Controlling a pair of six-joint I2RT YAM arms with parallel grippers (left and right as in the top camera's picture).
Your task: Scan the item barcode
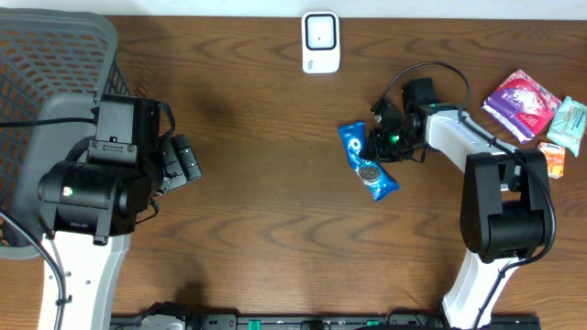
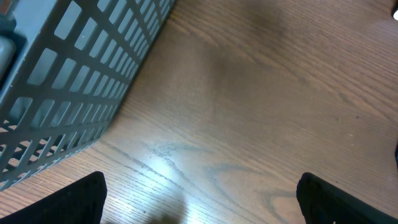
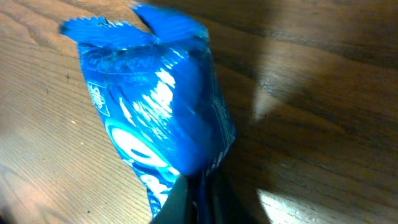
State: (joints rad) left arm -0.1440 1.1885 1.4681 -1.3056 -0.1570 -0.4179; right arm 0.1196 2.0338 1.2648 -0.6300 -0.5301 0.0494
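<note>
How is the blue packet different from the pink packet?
The blue packet is long and narrow; the pink packet is wider and squarer. The blue packet lies near the table's middle, the pink packet by its right edge. The right tool pinches the blue packet; no tool touches the pink packet. Both are shiny wrapped packs on the wooden table.

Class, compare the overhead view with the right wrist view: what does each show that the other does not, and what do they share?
Only overhead: the white scanner at the table's far edge, the grey basket, the left gripper, and spare snack packets beside the right arm. Only right wrist: the close-up of the right gripper pinched shut on an edge of the blue packet. Both: the blue packet and the wooden table.
</note>
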